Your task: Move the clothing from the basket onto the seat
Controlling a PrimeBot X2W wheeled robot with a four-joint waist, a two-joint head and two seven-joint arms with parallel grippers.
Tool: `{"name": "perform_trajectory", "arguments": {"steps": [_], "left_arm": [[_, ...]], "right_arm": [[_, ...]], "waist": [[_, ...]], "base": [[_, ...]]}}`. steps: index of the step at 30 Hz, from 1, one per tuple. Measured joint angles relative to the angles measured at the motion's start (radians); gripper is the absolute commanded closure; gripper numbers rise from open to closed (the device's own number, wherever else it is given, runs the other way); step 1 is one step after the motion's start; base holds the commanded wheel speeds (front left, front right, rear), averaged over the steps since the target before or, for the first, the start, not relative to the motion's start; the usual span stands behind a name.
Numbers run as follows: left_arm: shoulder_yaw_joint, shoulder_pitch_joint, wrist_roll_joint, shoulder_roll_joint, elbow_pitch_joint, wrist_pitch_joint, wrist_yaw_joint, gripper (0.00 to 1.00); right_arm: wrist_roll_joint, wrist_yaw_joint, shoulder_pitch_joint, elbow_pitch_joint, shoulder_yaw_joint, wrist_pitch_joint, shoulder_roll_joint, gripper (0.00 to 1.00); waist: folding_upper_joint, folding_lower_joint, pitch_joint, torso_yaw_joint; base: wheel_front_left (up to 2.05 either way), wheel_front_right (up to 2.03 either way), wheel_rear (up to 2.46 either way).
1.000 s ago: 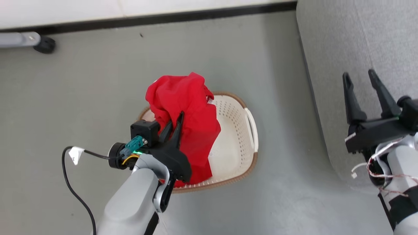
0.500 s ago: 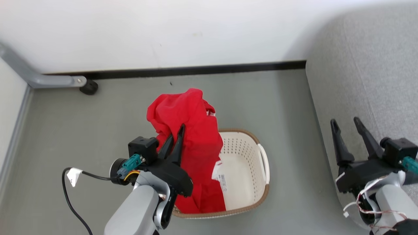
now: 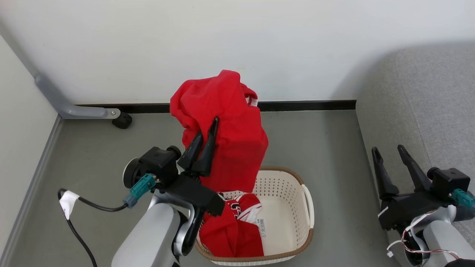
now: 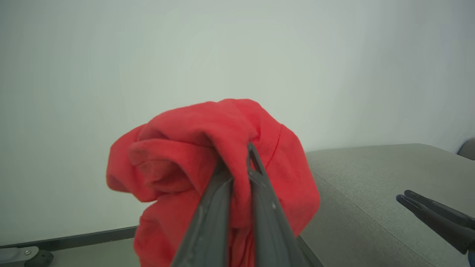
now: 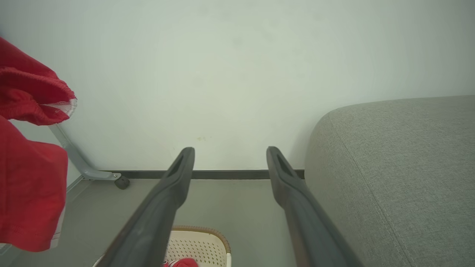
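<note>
My left gripper (image 3: 208,128) is shut on a bright red garment (image 3: 226,129), held up above the cream-white basket (image 3: 293,193). The cloth bunches around the two dark fingers (image 4: 256,181) and drapes down toward the basket. A second red garment (image 3: 232,226) with white trim and black-and-white markings lies in the basket's left half. To the right my right gripper (image 3: 387,150) stands open and empty beside the light-grey seat (image 3: 426,111), whose rounded cushion edge (image 5: 389,167) lies just right of the right gripper (image 5: 230,150).
A white wall runs behind, with a black baseboard (image 3: 304,105) along the grey floor. A grey metal leg with a black caster (image 3: 121,120) stands at the back left. A black cable (image 3: 78,230) trails from my left wrist.
The head camera has tilted up, showing more wall. My left gripper has risen with the red garment, lifting it clear of the basket and uncovering a second garment inside. The right gripper stays open.
</note>
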Motion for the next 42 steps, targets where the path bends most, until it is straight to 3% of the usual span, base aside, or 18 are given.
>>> {"name": "perform_trajectory", "arguments": {"steps": [15, 22, 31, 42], "left_arm": [[0.007, 0.064, 0.054, 0.013, -0.238, 0.0, 0.0, 1.0], [0.013, 0.077, 0.064, 0.022, -0.276, 0.0, 0.001, 1.0], [0.014, 0.079, 0.073, 0.022, -0.287, 0.0, 0.002, 1.0], [-0.011, 0.079, 0.081, 0.01, -0.297, 0.0, 0.0, 1.0]], "right_arm": [[-0.001, 0.0, 0.014, -0.007, -0.002, 0.0, 0.01, 0.0], [-0.008, 0.002, 0.002, -0.079, 0.036, 0.0, 0.006, 0.0], [0.049, 0.003, -0.065, -0.255, 0.294, 0.0, -0.072, 0.0], [0.146, 0.003, -0.183, -0.386, 0.615, 0.0, -0.237, 0.0]], "waist": [[0.0002, 0.0001, -0.011, 0.011], [0.0002, 0.0001, -0.009, 0.013], [0.0001, 0.0001, -0.006, 0.018], [0.0002, 0.0001, 0.006, 0.029]], "base": [[0.0, 0.0, 0.0], [0.0, 0.0, 0.0], [0.0, 0.0, 0.0], [0.0, 0.0, 0.0]]}}
